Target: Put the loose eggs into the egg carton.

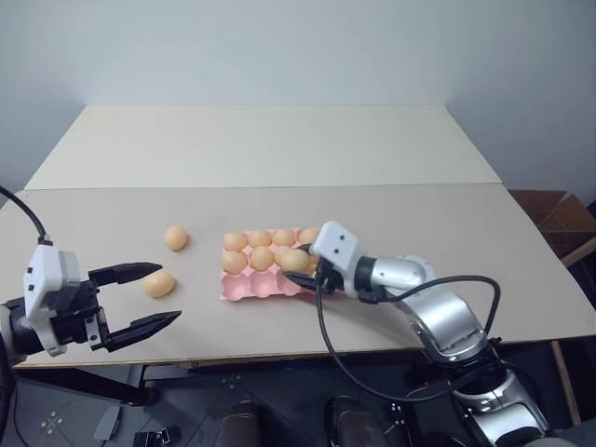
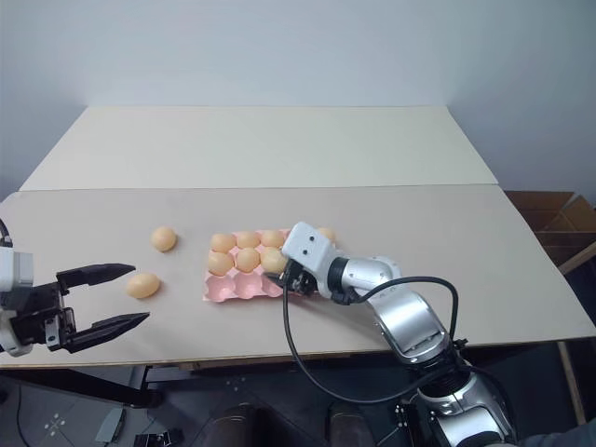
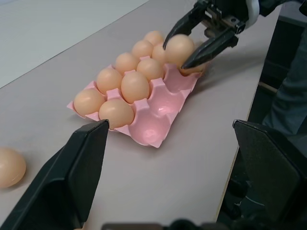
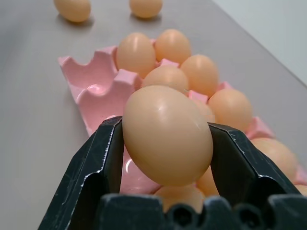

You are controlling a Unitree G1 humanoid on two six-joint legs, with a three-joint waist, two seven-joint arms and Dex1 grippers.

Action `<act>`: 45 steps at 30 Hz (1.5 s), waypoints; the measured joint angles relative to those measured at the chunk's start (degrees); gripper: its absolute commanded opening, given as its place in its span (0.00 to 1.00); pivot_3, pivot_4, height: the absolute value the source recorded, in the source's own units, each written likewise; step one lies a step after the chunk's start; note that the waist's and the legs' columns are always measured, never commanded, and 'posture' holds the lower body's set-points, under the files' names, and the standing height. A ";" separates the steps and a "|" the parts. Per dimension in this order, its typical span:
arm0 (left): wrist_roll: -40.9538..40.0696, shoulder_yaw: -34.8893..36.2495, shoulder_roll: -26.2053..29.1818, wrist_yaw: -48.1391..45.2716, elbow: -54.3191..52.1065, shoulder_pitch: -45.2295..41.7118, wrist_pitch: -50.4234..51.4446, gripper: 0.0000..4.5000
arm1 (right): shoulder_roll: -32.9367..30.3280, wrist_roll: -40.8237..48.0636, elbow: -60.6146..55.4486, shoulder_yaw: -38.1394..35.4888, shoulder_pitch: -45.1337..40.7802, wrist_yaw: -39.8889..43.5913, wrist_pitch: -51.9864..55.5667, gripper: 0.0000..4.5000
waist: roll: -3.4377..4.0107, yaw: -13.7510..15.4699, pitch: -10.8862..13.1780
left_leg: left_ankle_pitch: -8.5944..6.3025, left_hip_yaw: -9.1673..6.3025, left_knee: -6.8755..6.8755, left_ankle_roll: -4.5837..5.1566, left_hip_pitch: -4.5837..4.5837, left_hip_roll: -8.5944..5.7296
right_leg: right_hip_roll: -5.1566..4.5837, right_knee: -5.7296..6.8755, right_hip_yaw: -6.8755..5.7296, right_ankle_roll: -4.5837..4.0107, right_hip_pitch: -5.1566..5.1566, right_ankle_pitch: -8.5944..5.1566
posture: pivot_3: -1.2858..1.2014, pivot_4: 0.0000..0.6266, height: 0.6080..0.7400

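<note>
The pink egg carton [image 1: 244,287] lies on the table in front of me, with several eggs in its back and middle rows and bare cups along its front row. My right gripper [image 1: 298,264] is shut on one loose egg [image 4: 168,134] and holds it just over the carton's right end. Two more loose eggs rest on the table left of the carton: one farther back [image 1: 176,237], one nearer me [image 1: 159,284]. My left gripper [image 1: 169,293] hangs open and empty near the table's front left edge, close to the nearer egg but not touching it.
The light table [image 1: 279,149] stretches far behind the carton, with a seam across its middle. Cardboard boxes [image 1: 559,216] stand off the table's right side. The front table edge runs close below both grippers.
</note>
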 measured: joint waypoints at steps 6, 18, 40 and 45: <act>0.03 -0.03 0.00 0.19 0.00 -0.31 0.00 1.00 | 0.71 -2.10 1.44 1.77 -1.48 -0.13 0.68 0.99 | 0.00 -0.04 0.00 | 0.00 -0.08 -0.01 0.00 0.01 0.05 | 0.08 0.08 -0.08 0.00 -0.02 0.00 | 0.52 0.24 1.00; 0.19 0.18 -0.42 0.89 0.31 1.01 -0.01 1.00 | -8.58 9.22 -8.41 -16.61 0.80 6.31 1.70 0.99 | -0.01 0.23 0.00 | -0.01 -0.10 -0.01 0.00 -0.08 0.02 | -0.01 -0.09 -0.14 0.03 0.02 -0.01 | 0.52 0.24 1.00; 7.29 1.69 0.47 11.10 1.43 3.26 3.90 1.00 | -22.43 20.33 -1.82 -33.09 19.67 24.52 -15.38 0.99 | -0.04 0.14 0.02 | 0.00 -0.06 -0.06 0.01 0.12 0.02 | 0.06 -0.01 0.04 0.05 0.09 -0.23 | 0.52 0.24 1.00; 12.18 -3.31 2.09 18.91 2.64 -1.83 8.81 1.00 | -22.43 20.51 -2.17 -32.44 19.08 24.24 -15.41 0.99 | -0.04 0.48 0.02 | 0.00 -0.03 -0.06 0.00 0.09 -0.01 | 0.01 -0.06 0.03 0.06 0.09 -0.02 | 0.52 0.24 1.00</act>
